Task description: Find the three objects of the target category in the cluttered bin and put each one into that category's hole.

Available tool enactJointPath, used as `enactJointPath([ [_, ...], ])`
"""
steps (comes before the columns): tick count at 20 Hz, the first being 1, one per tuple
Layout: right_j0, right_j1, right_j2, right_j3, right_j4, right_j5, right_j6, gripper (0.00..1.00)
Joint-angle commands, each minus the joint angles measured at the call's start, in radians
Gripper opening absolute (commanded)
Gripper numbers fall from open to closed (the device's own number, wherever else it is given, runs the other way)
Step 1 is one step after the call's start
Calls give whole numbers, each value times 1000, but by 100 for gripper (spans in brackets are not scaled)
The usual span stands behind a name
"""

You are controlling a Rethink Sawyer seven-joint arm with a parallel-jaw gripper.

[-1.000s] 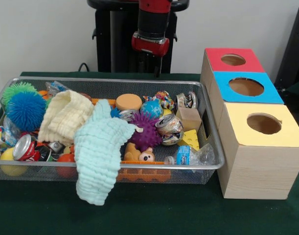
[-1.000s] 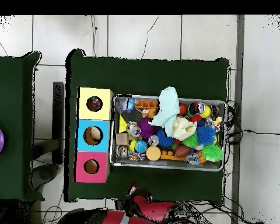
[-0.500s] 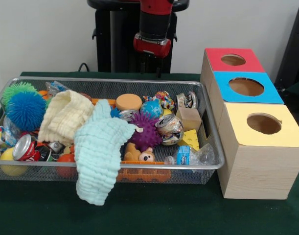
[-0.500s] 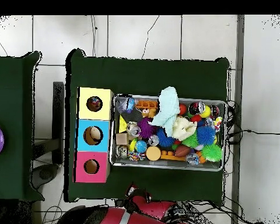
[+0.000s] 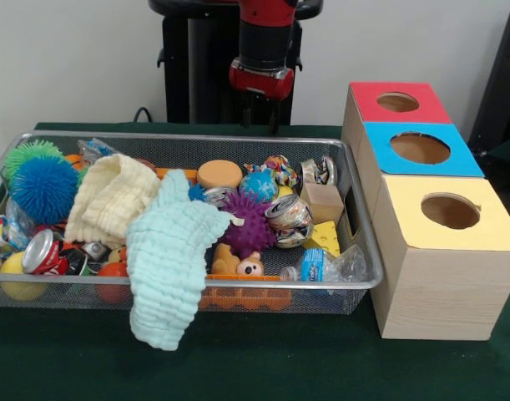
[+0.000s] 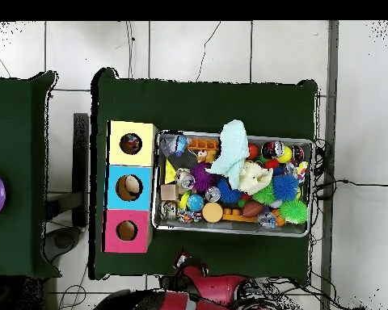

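While my hand (image 5: 259,124) hangs behind the far rim of the wire bin (image 5: 367,251), well above the clutter, it is spread open — two dark tips show apart under the red wrist. It is carrying nothing that I can see.

Which category is wanted I cannot tell from here, so I weigh the likely picks. A crushed can (image 5: 290,219) lies near the bin's middle-right, just beside a purple spiky ball (image 5: 249,224); another can (image 5: 44,251) sits at the left end. I judge both light, thin-walled, dented and slick — best pinched across the crumpled waist, not the rim. The spiky ball and the blue fuzzy ball (image 5: 43,188) look soft and springy, apt to squirm out.

A pale green cloth (image 5: 167,259) drapes limp over the front rim, and a cream one (image 5: 108,199) lies beside it; either may hide things. The wooden box (image 5: 442,276) with its three holes stands beside the bin on the green tabletop (image 5: 280,368).
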Motion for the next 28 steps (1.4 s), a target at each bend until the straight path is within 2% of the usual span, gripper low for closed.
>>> enactJointPath([
  [1, -60, -55, 167, -185, 98, 209, 63, 100],
  [5, -76, -62, 187, -211, 104, 263, 47, 100],
  [10, -68, -52, 180, -245, 109, 278, 47, 100],
  [18, -96, -63, 220, -287, 118, 373, 23, 100],
  [25, -81, -148, 222, -239, 160, 468, 46, 100],
  [28, -88, -153, 228, -231, 159, 475, 48, 100],
])
